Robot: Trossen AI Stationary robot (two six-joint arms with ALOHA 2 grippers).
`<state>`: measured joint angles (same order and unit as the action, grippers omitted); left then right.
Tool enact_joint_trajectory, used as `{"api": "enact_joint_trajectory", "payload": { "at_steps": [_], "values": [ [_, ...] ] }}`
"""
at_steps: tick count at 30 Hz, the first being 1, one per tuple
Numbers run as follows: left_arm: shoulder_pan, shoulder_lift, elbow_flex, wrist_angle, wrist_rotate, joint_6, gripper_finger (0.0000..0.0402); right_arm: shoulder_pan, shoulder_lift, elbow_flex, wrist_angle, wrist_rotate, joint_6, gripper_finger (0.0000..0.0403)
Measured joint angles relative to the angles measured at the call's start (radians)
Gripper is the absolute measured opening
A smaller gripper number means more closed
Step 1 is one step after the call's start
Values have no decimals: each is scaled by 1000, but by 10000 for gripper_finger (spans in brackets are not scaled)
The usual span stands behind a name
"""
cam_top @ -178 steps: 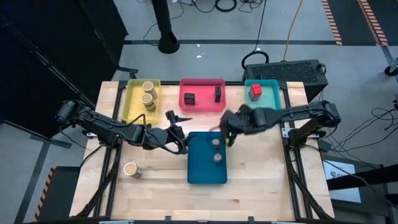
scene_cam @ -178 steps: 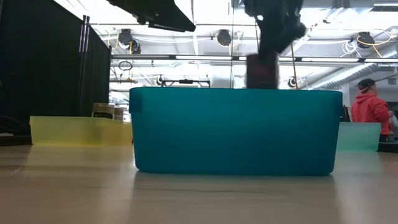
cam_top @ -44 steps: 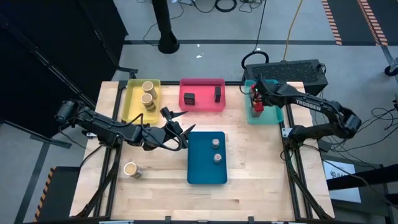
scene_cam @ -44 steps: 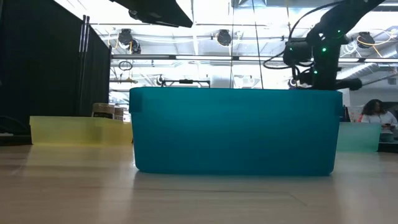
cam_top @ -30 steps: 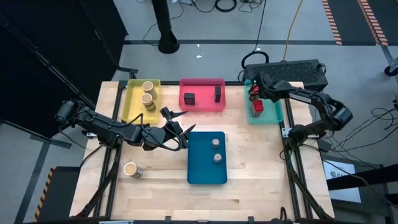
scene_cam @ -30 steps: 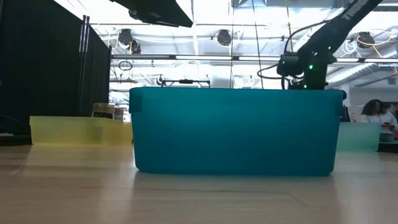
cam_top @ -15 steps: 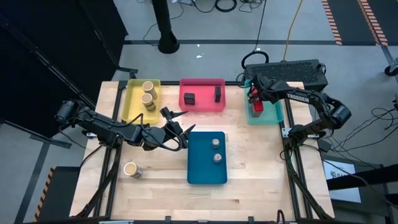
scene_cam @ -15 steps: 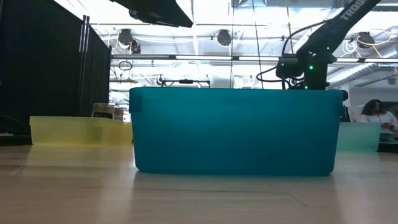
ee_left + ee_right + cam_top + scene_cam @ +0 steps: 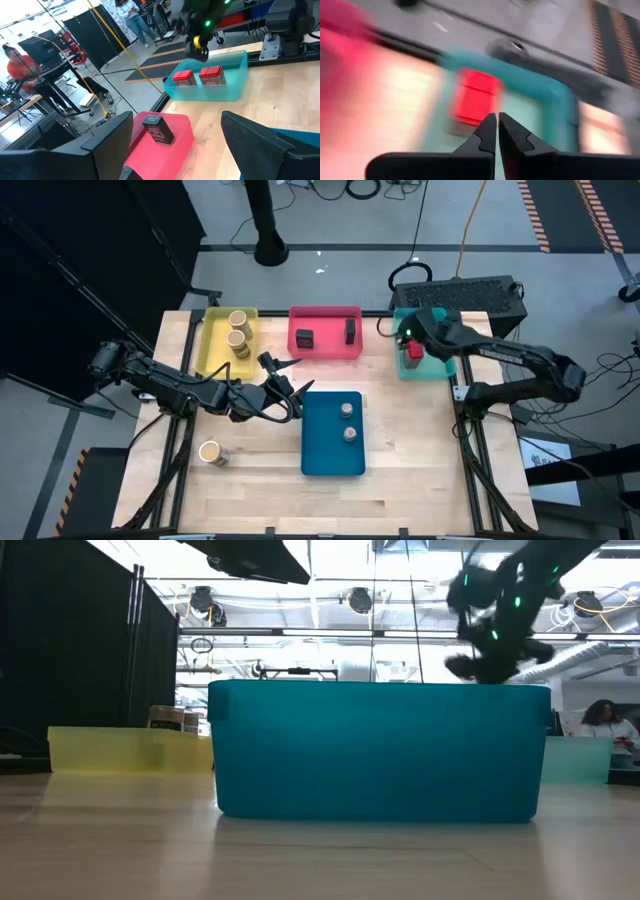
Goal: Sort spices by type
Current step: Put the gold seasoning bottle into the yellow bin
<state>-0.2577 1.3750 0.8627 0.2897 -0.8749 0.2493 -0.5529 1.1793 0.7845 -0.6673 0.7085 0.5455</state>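
My right gripper (image 9: 497,119), jaws now pressed together and empty, has lifted off the two red boxes (image 9: 197,77) in the teal tray (image 9: 437,367), so that drop is done.

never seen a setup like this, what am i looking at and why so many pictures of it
It is one table filmed by four cameras: from overhead, from table height, and from each arm's wrist. Two dark robot arms sort spice containers into coloured trays. The yellow tray holds tan jars, the pink tray dark boxes, the blue tray grey jars, and the teal tray two red boxes. One tan jar sits loose. The right gripper, jaws shut and empty, hangs over the teal tray. The left gripper waits open mid-table.
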Motion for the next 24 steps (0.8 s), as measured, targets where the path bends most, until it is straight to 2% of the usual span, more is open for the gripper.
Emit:
{"api": "enact_joint_trajectory", "payload": {
  "at_steps": [4, 9, 12, 18, 21, 24],
  "values": [
    [0, 0, 0, 2, 22, 0, 309, 195, -39, 0, 229, -40, 29, 0],
    [0, 0, 0, 36, 77, 19, 309, 405, 6, 2, 509, -84, -62, 0],
    [0, 0, 0, 38, 79, 22, 309, 504, 45, 2, 551, -89, -75, 0],
    [0, 0, 0, 34, 79, 21, 309, 682, 152, 2, 563, -87, 25, 0],
    [0, 0, 0, 34, 79, 20, 309, 754, 190, 1, 645, -87, 79, 0],
    [0, 0, 0, 34, 79, 19, 309, 808, 193, 1, 767, -84, 27, 0]
  ]
}}
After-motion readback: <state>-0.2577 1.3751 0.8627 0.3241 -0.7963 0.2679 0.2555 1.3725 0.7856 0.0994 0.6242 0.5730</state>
